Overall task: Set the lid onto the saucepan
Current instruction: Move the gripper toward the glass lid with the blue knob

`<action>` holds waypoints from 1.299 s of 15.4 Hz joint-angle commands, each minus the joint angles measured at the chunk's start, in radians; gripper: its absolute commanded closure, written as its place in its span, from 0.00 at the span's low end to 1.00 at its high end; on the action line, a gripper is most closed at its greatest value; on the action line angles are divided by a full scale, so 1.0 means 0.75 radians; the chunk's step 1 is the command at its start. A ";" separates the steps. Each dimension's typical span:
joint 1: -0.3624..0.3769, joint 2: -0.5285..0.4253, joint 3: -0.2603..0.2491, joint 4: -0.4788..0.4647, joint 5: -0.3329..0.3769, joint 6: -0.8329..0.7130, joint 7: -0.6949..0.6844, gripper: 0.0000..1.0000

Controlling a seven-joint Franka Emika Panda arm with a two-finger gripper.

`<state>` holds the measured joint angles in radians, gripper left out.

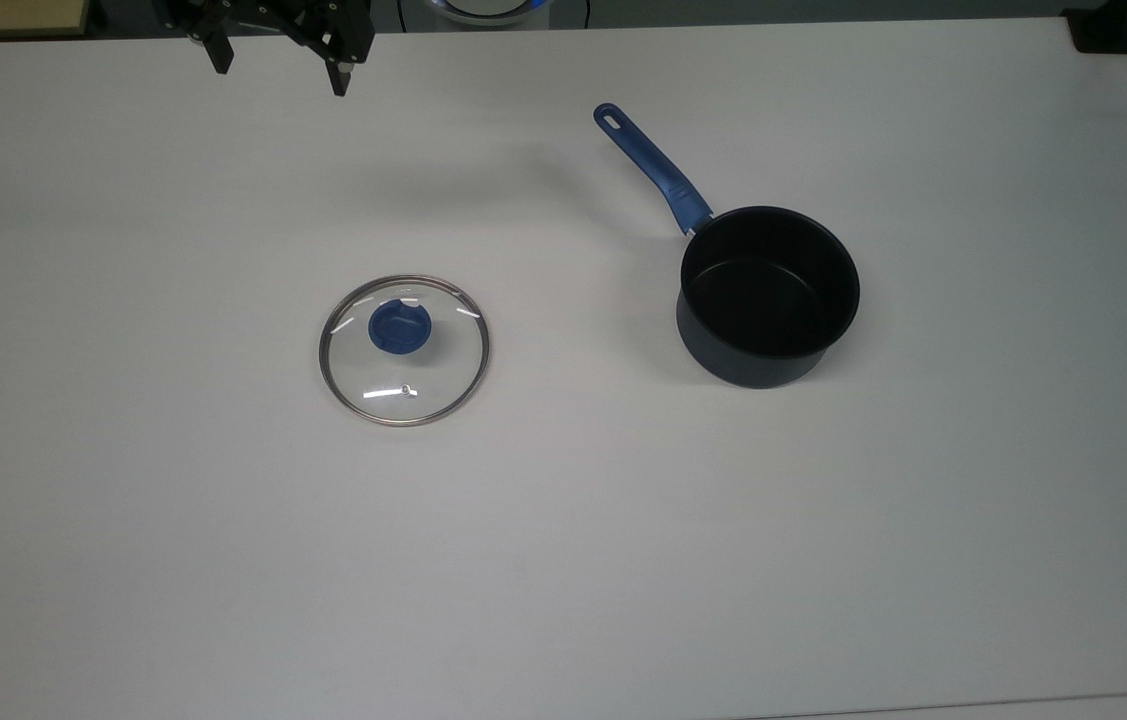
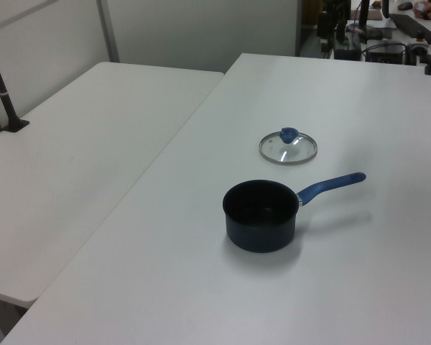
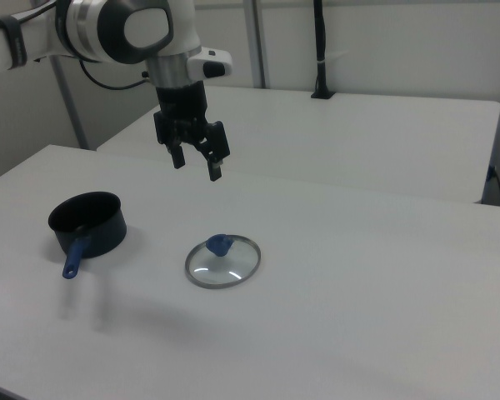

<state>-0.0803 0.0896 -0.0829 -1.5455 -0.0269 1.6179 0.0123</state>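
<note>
Your round clear glass lid [image 1: 405, 351] with its thin steel rim and blue centre knob lies flat, knob up, on the white tabletop [image 1: 563, 560], towards the middle and well clear of every edge. The small deep navy saucepan [image 1: 768, 295] stands upright, well apart from the lid, on the top view's right. Its long straight blue handle runs from the pot towards the tabletop's far edge, slanting to the top view's left, holed tip outermost. The black two-finger gripper [image 3: 197, 163] hangs above the tabletop near that far edge, pointing down from the white arm, fingers [image 3: 215, 171] spread apart and holding nothing. The lid sits below it, nearer the top view's bottom edge.
</note>
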 commanded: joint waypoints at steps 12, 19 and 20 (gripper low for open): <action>0.025 -0.031 -0.053 0.015 -0.011 -0.083 -0.018 0.00; 0.037 0.030 -0.041 0.009 -0.001 -0.037 -0.031 0.00; 0.044 0.046 -0.037 0.007 0.001 -0.006 -0.029 0.00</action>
<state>-0.0724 0.1008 -0.1059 -1.5334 -0.0271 1.5778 0.0055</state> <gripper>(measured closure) 0.000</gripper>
